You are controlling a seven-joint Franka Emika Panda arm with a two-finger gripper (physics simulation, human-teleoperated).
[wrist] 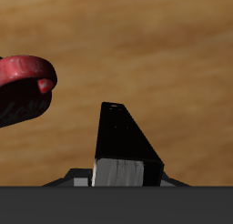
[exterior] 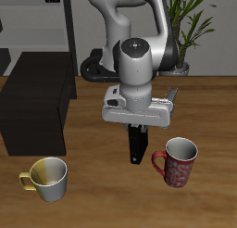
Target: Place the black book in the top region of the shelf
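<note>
Gripping: gripper [exterior: 137,130] is pinching the black book [exterior: 138,144] upright above the table [exterior: 208,111].
Neighbouring: red mug [exterior: 177,162] is standing beside it.
Shelf [exterior: 37,102]: standing well apart.

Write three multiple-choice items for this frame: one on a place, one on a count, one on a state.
1. Where is the black book?
A. Lying on the shelf
B. Hanging from the gripper above the table, between the two mugs
C. Inside the red mug

2. How many mugs stand on the table?
A. One
B. Two
C. Four

3. What state is the gripper in?
A. Shut on the book
B. Open and empty
C. Shut on a mug's handle

Answers:
1 B: in the exterior view the book hangs upright below the gripper, with the red mug to one side and the yellow-and-white mug to the other; the shelf carries no book.
2 B: only those two mugs show.
3 A: the wrist view shows the book running out from between the jaws.
</note>
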